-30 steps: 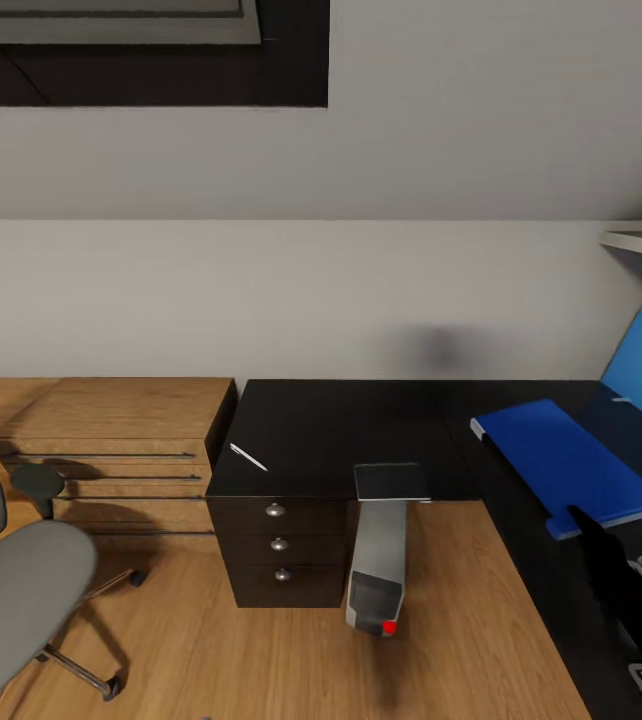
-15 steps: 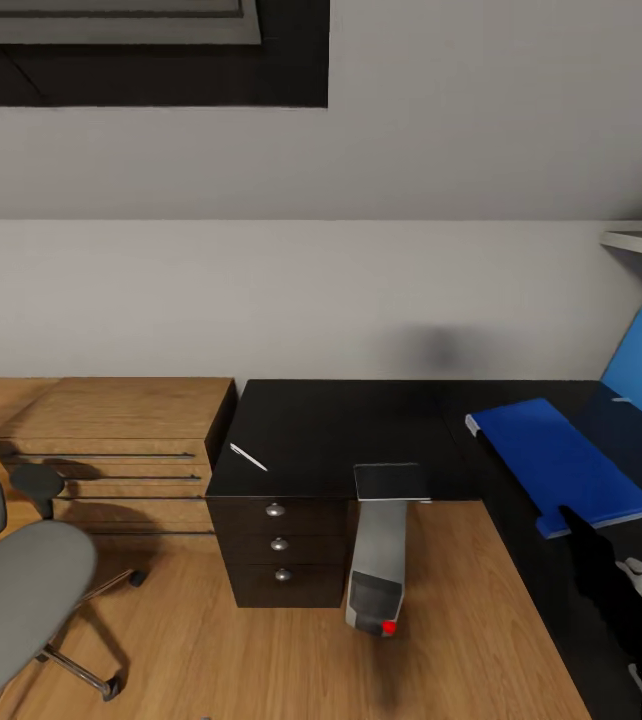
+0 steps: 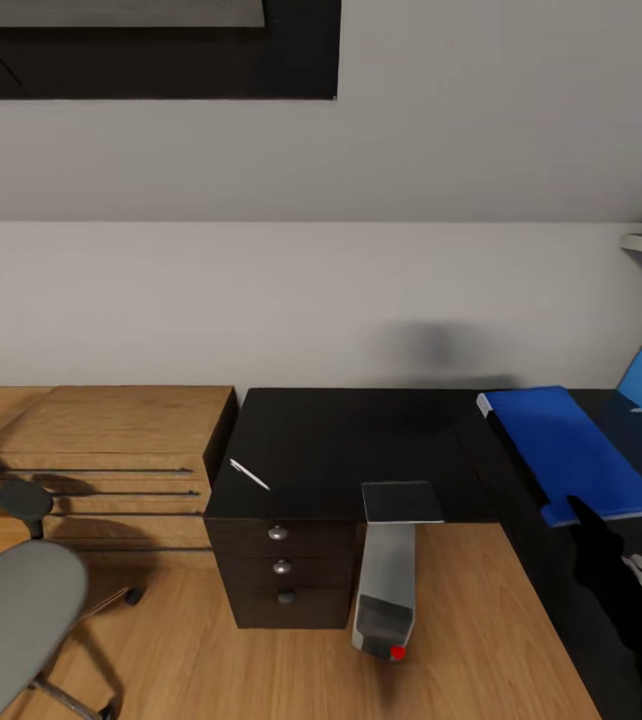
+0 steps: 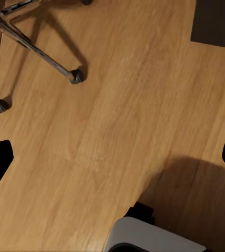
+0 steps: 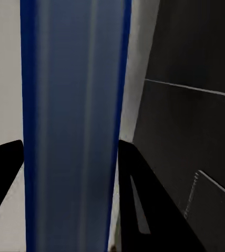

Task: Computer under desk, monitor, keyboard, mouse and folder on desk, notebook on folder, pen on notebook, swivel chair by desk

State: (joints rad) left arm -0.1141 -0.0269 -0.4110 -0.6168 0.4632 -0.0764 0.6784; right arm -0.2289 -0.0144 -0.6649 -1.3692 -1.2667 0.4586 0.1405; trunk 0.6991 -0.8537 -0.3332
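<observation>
Blue, the folder [image 3: 573, 455] is clamped at its near edge in the right tool [image 3: 583, 515] and has moved further back over the black worktop [image 3: 351, 440] than a second ago, though the head camera itself has also shifted. On this worktop lie the pen [image 3: 249, 474] and the notebook [image 3: 401, 501], with the computer [image 3: 386, 590] on the floor below. The right wrist view shows the folder [image 5: 73, 126] between both fingers [image 5: 2, 173]; the left tool [image 4: 112, 163] hangs with fingers spread above the floor near the chair base [image 4: 18, 37].
</observation>
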